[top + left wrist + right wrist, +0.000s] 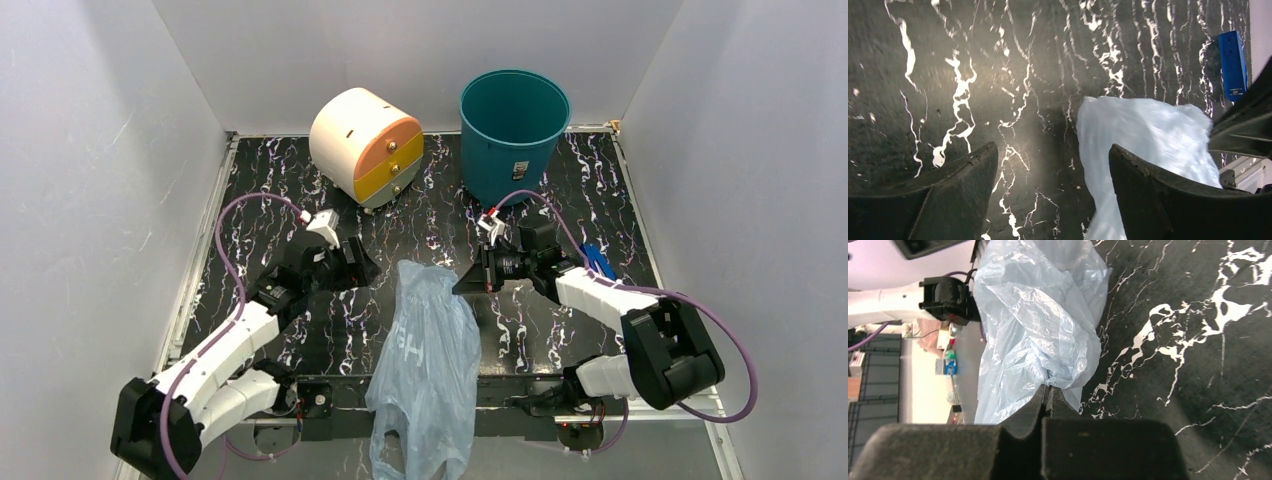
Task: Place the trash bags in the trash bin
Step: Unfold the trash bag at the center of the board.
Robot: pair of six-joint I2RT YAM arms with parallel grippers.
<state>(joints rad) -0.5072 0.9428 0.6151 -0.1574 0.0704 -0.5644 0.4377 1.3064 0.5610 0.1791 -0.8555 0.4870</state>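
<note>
Top external view: bag [425, 350], pale blue and crumpled, lying at the near middle of the counter [545, 330] and hanging over its near edge between the arm bases; bin [513, 130], teal, upright at the far edge right of centre, well apart from the bag. Left fingers [365, 268]: spread wide, nothing between them, just left of the bag's far end. Right fingers [1045, 396]: pressed together on a fold at the bag's far right edge.
</note>
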